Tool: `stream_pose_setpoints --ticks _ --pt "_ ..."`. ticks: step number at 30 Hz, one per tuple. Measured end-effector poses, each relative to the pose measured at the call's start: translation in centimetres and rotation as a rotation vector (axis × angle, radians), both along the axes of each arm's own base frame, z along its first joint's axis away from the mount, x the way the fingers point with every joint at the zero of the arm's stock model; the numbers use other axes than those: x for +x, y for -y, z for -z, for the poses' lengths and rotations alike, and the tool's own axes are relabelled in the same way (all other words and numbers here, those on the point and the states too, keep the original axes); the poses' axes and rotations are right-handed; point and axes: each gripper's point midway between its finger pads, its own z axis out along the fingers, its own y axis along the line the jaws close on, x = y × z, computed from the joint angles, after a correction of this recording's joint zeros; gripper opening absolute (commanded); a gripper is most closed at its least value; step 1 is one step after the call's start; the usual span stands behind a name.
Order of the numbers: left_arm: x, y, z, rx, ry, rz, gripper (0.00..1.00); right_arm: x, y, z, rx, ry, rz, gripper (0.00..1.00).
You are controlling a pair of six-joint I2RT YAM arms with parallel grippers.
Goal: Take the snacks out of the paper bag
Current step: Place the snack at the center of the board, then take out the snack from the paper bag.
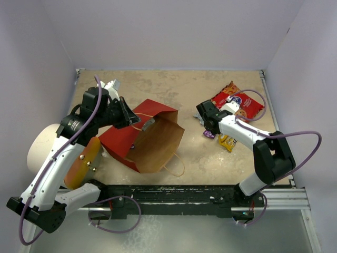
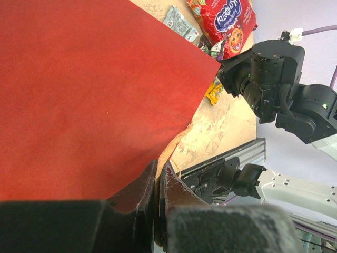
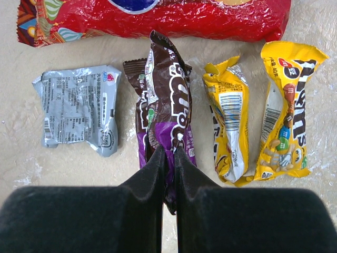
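The paper bag (image 1: 150,138) lies on its side at centre left, red face up and brown mouth toward the arms' bases. My left gripper (image 1: 134,120) is shut on its cord handle; in the left wrist view the jaws pinch the tan handle beside the red face (image 2: 89,89). The snacks lie in a row at the right: a red cookie bag (image 3: 158,18), a silver-grey packet (image 3: 79,110), a purple packet (image 3: 166,105) and two yellow packets (image 3: 229,121). My right gripper (image 3: 169,153) is shut on the purple packet's near end, low over the table.
A white cylinder (image 1: 45,147) with an orange end (image 1: 81,163) lies at the left beside my left arm. White walls close the back and both sides. The arms' black rail (image 1: 174,192) runs along the near edge.
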Motion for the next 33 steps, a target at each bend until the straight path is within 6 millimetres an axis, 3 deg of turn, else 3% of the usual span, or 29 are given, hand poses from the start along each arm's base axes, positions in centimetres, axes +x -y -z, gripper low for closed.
stream_pose_setpoints --ticks 7,11,16,23,29,33 --pt "0.0 0.0 0.0 0.000 0.000 0.001 0.07 -0.8 0.4 0.4 -0.020 -0.041 -0.008 0.35" --pt "0.0 0.0 0.0 0.000 -0.001 0.000 0.07 -2.5 0.8 -0.9 0.009 -0.028 -0.042 0.53" --pt "0.0 0.0 0.0 -0.002 -0.001 -0.001 0.07 -4.0 0.1 -5.6 0.128 0.130 -0.175 0.56" --pt "0.0 0.2 -0.2 -0.012 0.003 0.008 0.07 -4.3 -2.4 -7.8 0.143 0.270 -0.490 0.59" --pt "-0.1 0.2 0.0 -0.016 -0.006 0.006 0.07 -3.8 -7.4 -11.1 0.124 0.396 -0.891 0.59" --pt "-0.4 0.2 0.2 -0.017 -0.012 0.007 0.06 -4.6 -11.1 -12.9 0.128 0.497 -1.146 0.58"
